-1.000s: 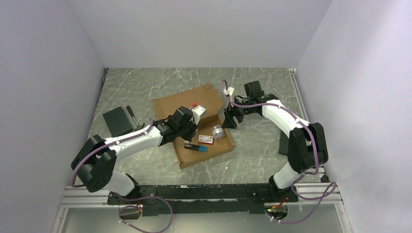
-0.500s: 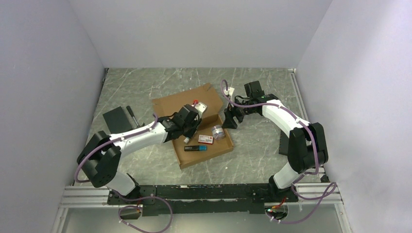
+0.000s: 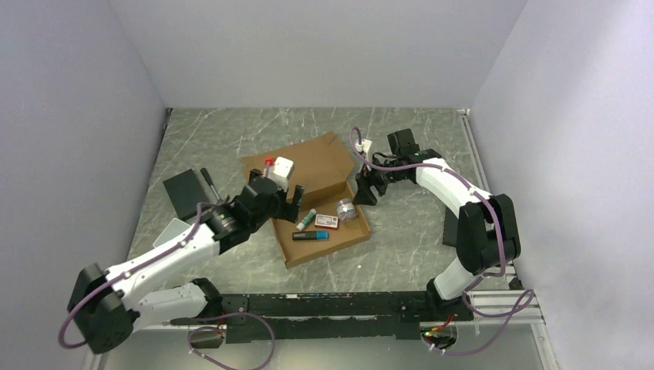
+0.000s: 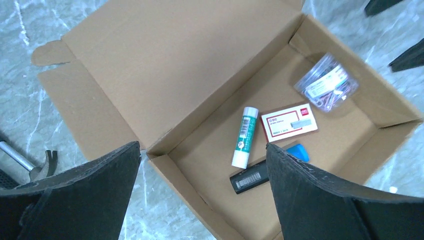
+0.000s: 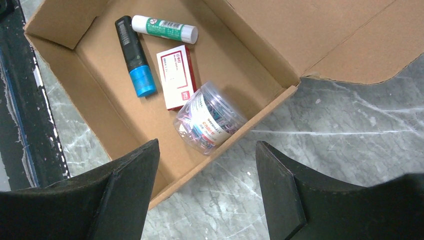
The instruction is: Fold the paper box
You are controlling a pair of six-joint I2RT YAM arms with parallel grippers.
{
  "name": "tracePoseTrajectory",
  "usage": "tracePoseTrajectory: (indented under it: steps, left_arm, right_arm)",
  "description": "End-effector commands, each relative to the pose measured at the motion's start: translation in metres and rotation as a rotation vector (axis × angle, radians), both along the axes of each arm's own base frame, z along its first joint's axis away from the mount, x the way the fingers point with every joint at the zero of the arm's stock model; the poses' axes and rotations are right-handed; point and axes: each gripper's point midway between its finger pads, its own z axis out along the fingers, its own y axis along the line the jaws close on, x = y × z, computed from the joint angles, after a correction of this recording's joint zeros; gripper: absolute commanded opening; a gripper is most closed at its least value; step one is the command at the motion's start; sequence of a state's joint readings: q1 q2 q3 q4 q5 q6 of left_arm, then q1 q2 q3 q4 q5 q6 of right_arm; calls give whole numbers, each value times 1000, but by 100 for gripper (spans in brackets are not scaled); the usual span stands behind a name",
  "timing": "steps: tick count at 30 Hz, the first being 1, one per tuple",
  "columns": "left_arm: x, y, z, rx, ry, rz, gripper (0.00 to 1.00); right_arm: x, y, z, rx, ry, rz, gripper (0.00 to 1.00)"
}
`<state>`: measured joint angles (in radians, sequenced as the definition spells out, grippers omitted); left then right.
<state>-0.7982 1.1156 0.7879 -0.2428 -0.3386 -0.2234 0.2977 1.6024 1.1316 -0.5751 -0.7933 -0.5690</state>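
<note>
Brown corrugated paper box sits mid-table on the grey marble-look table, skewed to the table edges, between the two arms

Box state:
- tray part is formed, shallow, four walls up
- lid flap is open and laid back from the tray's far-left wall, with its side tabs unfolded; can't tell if it lies fully flat
- nothing tucked or closed on the lid side

Inside the tray:
- glue stick, white with a green label, lying flat near the lid-side wall
- black marker with a blue cap, just beside the glue stick, on the side away from the lid
- red-and-white small carton, flat on the tray floor, next to both
- clear tub of paper clips, on its side against the tray's right wall

Grippers:
- left gripper hovers over the tray's left corner where lid meets wall, fingers spread wide, grasping nothing, no contact with the cardboard visible
- right gripper hangs over the tray's right wall, just above the tub, fingers also spread, released, nothing in them

Outside the box:
- black pad well off the box's left side
- slim dark tool between pad and box, type unclear; its metal end shows at the edge of the left wrist view
</note>
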Motion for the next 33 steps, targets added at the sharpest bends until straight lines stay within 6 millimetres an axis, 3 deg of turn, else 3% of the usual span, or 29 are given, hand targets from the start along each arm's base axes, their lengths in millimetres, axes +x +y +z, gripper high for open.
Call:
tracePoseTrajectory:
  steps: [1, 5, 13, 33]
  left_arm:
    - [0, 8, 36, -202, -83, 49, 99]
    - [1, 30, 44, -320, -52, 106, 100]
    - [12, 65, 24, -486, 92, 236, 99]
    - [27, 96, 18, -843, 216, 285, 100]
  right_arm:
    - [9, 3, 14, 25, -50, 18, 74]
    - [9, 3, 15, 25, -50, 16, 74]
    - [9, 3, 16, 25, -54, 14, 74]
    - [9, 2, 16, 28, -50, 16, 74]
